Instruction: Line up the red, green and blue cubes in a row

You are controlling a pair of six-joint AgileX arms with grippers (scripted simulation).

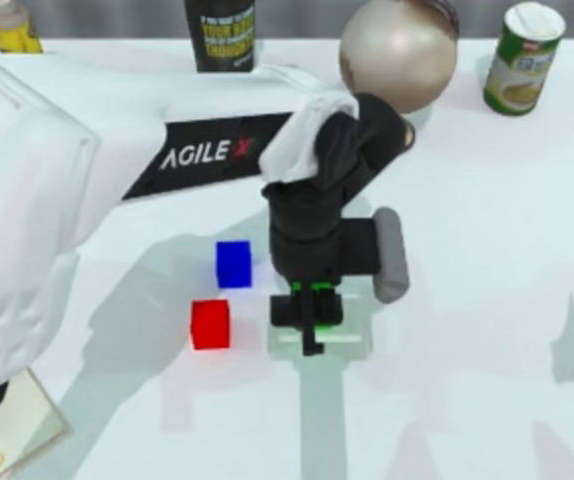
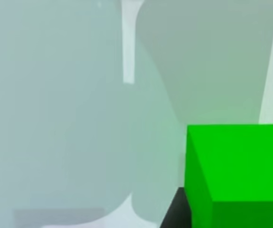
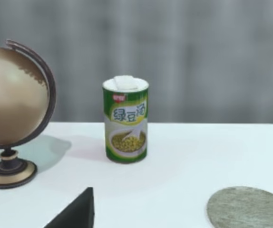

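The blue cube (image 1: pixel 233 264) sits on the white table, and the red cube (image 1: pixel 210 324) lies just in front of it to the left; the two stand apart. My left gripper (image 1: pixel 309 318) points down to the right of the red cube, shut on the green cube (image 1: pixel 312 292), of which only slivers show between the black fingers. In the left wrist view the green cube (image 2: pixel 241 175) fills the corner with one dark finger (image 2: pixel 177 213) against its side. My right arm is outside the top view; only a black tip of the right gripper (image 3: pixel 79 213) shows in its wrist view.
A golden globe (image 1: pixel 399 52) stands at the back, close behind the left arm. A green can (image 1: pixel 523 58) is at the back right, a black container (image 1: pixel 221 32) and a yellow bottle (image 1: pixel 14 28) at the back left. A round mat (image 3: pixel 248 209) lies near the right gripper. A book (image 1: pixel 7 430) rests at the front left.
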